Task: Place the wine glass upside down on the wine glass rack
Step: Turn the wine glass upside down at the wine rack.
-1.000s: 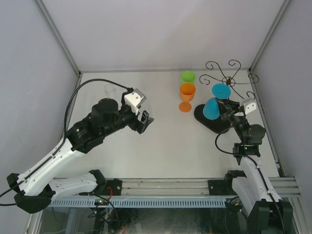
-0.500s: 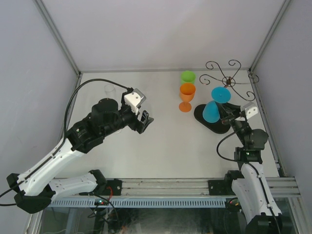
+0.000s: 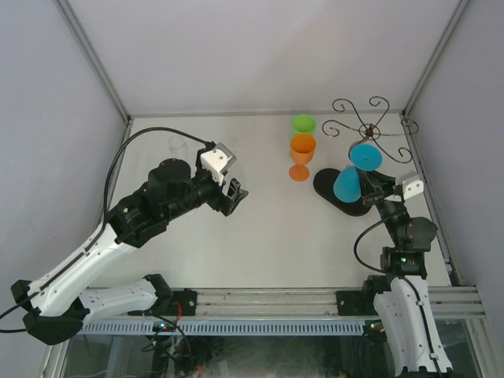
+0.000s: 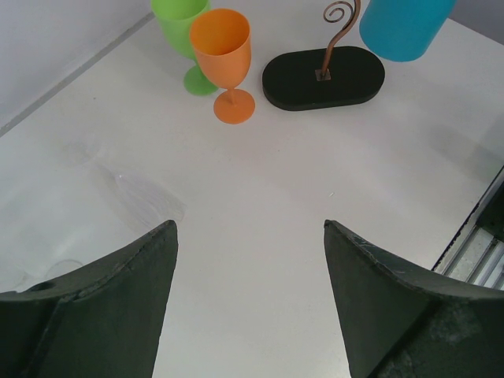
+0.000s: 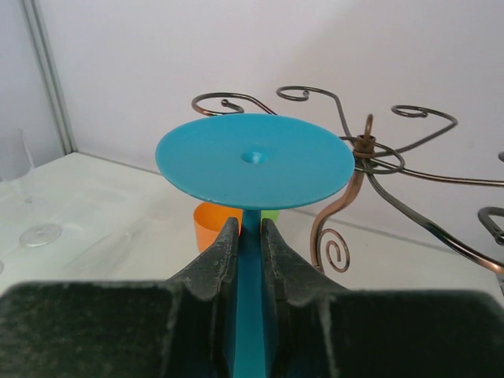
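The right gripper (image 5: 250, 236) is clamped on the stem of the blue wine glass (image 5: 253, 160), which is upside down. Its foot sits just beside the scroll arms of the wine glass rack (image 3: 364, 130), above the black base (image 4: 323, 77). The left gripper (image 4: 248, 228) hangs open over the table (image 3: 276, 228), left of 2 upright cups: the orange glass (image 3: 302, 150) and the green glass (image 3: 303, 124).
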{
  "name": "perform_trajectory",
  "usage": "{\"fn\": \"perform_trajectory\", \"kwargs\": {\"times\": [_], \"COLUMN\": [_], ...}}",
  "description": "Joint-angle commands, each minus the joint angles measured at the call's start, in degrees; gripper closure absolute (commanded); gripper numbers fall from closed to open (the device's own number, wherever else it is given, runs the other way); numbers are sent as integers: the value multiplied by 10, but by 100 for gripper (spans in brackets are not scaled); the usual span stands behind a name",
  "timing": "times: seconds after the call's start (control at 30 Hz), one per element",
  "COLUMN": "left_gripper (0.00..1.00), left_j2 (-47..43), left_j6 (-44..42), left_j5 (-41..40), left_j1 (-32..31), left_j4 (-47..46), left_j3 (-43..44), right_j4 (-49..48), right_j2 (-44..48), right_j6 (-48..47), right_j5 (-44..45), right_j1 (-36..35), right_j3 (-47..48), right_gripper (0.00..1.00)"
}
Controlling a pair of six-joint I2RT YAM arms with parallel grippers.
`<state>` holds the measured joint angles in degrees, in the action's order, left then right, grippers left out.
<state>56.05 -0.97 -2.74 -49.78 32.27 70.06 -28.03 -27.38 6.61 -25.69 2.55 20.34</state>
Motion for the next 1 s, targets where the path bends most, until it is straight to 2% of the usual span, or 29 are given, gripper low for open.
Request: {"fn": "perform_trajectory", "kwargs": {"times": [0.0,0.13,0.2,0.33,0.47,0.7,0.97], "left_gripper": [22,22,22,22,22,21,21], "left_j2": [-2,-3,-4,-4,-2,-3,-9], "left_j6": [4,4,4,3,4,4,10], "left_j5": [6,4,3,2,2,-1,-4], "left_j1": [4,4,4,4,4,5,8], "left_j4": [-15,-14,-14,-14,-13,-15,-21], "left_j3": [-8,-8,-8,-8,-8,-8,-13], "right_j4": [18,36,49,67,90,288,421], "right_j2": [8,3,-3,-9,-3,20,84], "right_j6": [-2,-4,-11,-18,-19,-25,19], "right_j5": [59,81,82,87,94,155,179], "right_j1": [0,2,2,4,4,5,7], "right_j3": [18,23,28,32,42,116,163], "right_gripper": [100,99,93,73,65,57,53]}}
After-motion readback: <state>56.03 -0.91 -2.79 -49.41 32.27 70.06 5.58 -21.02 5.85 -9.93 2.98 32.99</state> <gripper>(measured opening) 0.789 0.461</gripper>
